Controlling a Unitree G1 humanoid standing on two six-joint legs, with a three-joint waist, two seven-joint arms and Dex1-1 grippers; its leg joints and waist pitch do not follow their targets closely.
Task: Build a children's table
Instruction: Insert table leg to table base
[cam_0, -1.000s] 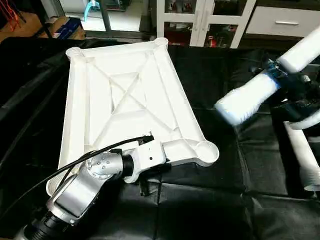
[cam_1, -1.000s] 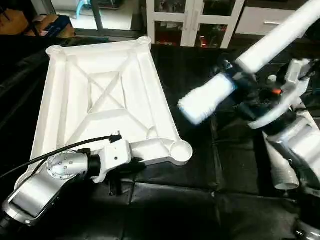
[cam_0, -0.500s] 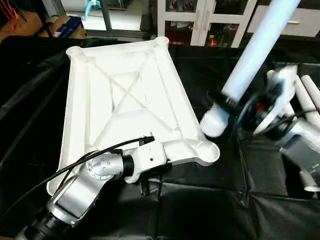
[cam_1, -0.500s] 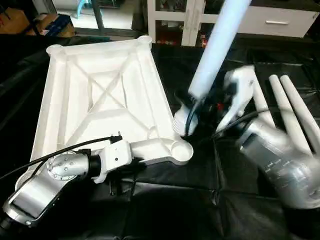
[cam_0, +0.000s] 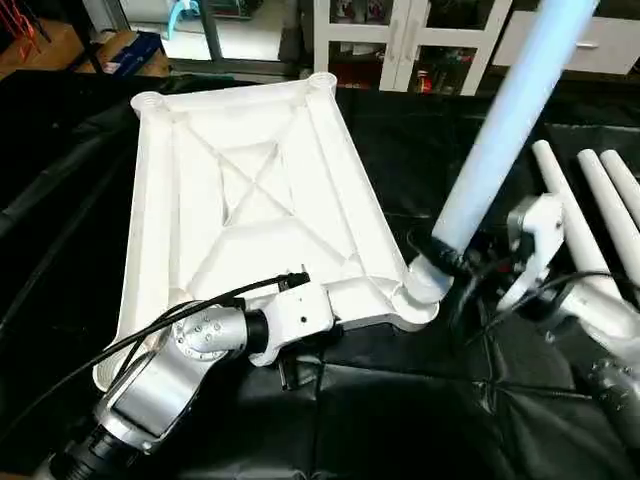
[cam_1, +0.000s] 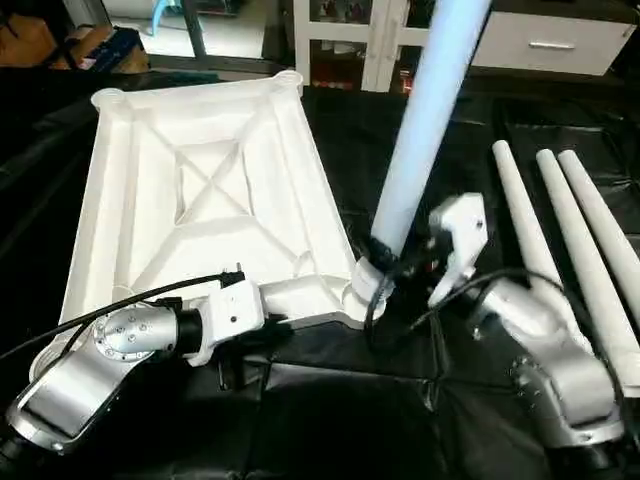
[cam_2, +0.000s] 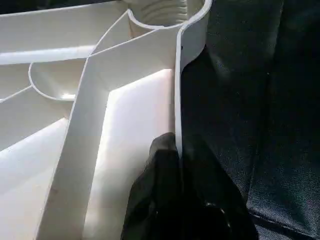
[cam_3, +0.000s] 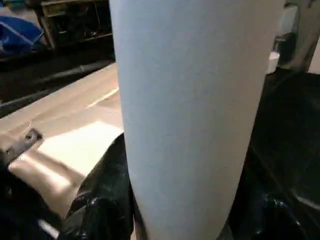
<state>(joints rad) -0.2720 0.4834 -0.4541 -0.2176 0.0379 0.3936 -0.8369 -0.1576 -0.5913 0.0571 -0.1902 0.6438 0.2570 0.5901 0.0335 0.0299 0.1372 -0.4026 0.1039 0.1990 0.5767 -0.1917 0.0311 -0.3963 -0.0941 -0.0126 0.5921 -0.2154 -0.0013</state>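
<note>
At the near right corner of the large white plastic X-ribbed tabletop (cam_0: 260, 200), lying underside up on black padding (cam_0: 400, 400), the right gripper (cam_1: 400, 262) clamps a long tapered white tube leg (cam_0: 500, 130) – nearly upright, thick end on that round socket (cam_0: 425, 290). The left gripper (cam_2: 177, 150) pinches the near rim (steadying it).

Lab (white glass-door cabinets (cam_0: 400, 40))

Black padded mat (cam_0: 420, 400); white glass-door cabinet (cam_0: 400, 40) behind.
</note>
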